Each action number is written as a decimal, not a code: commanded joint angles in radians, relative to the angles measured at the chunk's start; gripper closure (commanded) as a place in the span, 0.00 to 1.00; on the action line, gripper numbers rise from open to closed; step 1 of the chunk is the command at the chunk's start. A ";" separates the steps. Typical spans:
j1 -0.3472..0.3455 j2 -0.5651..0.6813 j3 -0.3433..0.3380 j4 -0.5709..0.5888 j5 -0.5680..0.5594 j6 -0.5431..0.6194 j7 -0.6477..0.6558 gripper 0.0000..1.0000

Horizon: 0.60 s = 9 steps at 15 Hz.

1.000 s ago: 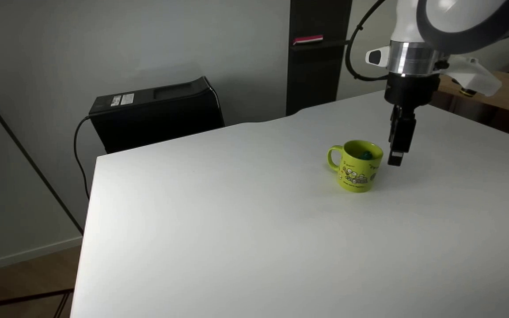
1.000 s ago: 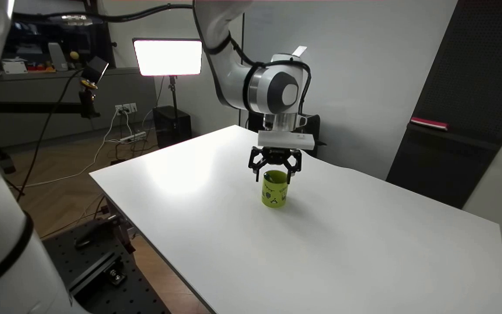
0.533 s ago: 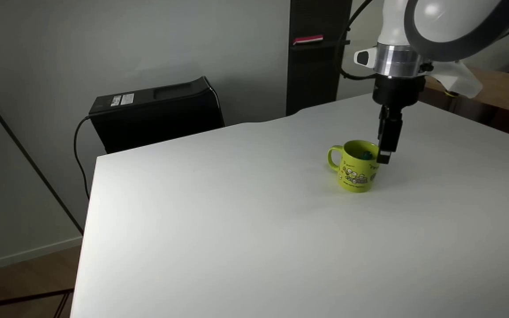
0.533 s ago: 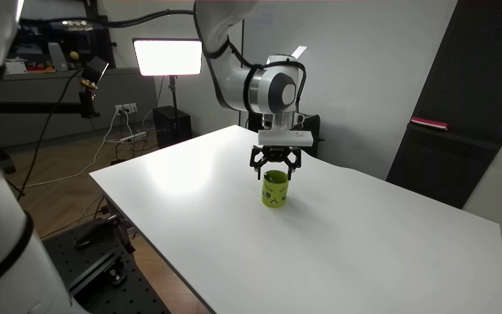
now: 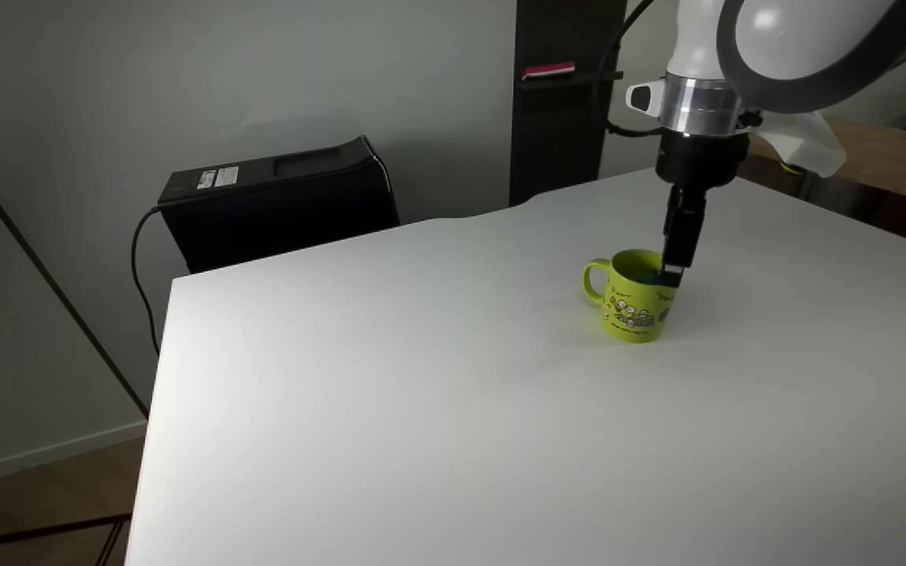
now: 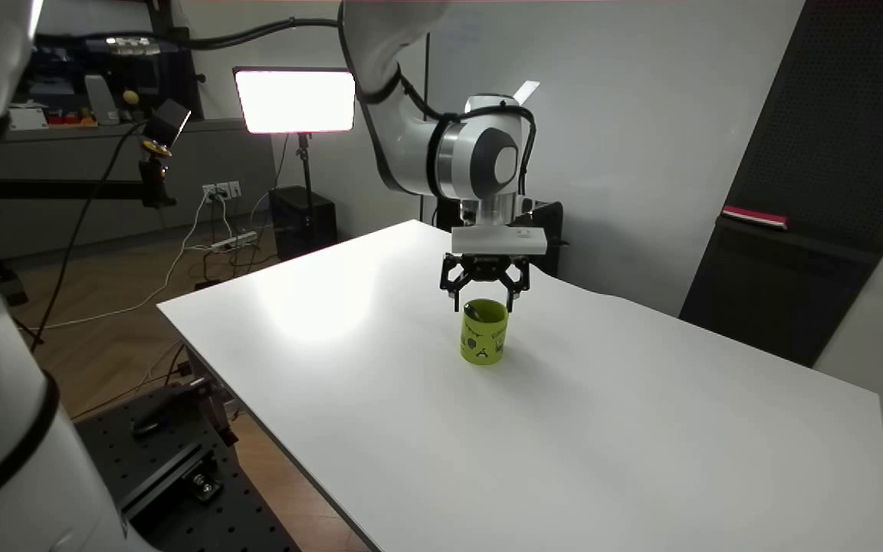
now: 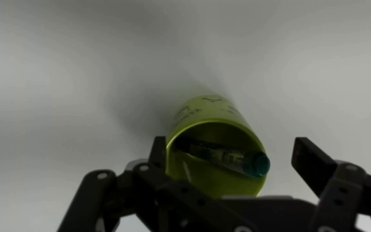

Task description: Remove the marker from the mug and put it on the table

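Note:
The lime-green mug (image 5: 631, 313) stands upright on the white table (image 5: 390, 409); it also shows in an exterior view (image 6: 482, 346) and the wrist view (image 7: 209, 111). The marker (image 7: 227, 158) leans inside the mug, its teal end at the rim on the right in the wrist view. Its end shows small in both exterior views (image 5: 649, 277) (image 6: 473, 312). My gripper (image 6: 484, 307) is open and empty, pointing down with its fingertips at about rim height. In the wrist view the fingers (image 7: 308, 164) stand on either side of the mug's mouth, the left one close to the rim.
A black box-shaped device (image 5: 280, 196) stands behind the table's far edge. A lit panel lamp (image 6: 296, 100) stands beyond the table. A dark shelf (image 6: 809, 176) with a red item is at the back. The mug's handle (image 5: 594, 281) points away from the gripper.
My gripper has moved left in an exterior view, from beside the mug to over its near rim. The fingers stay open. The mug and marker have not moved.

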 commanded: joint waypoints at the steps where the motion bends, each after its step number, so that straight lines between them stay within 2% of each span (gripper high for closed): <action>1: 0.005 0.024 0.000 0.025 -0.023 0.020 0.067 0.00; 9: 0.035 0.054 -0.015 0.039 -0.045 0.051 0.137 0.00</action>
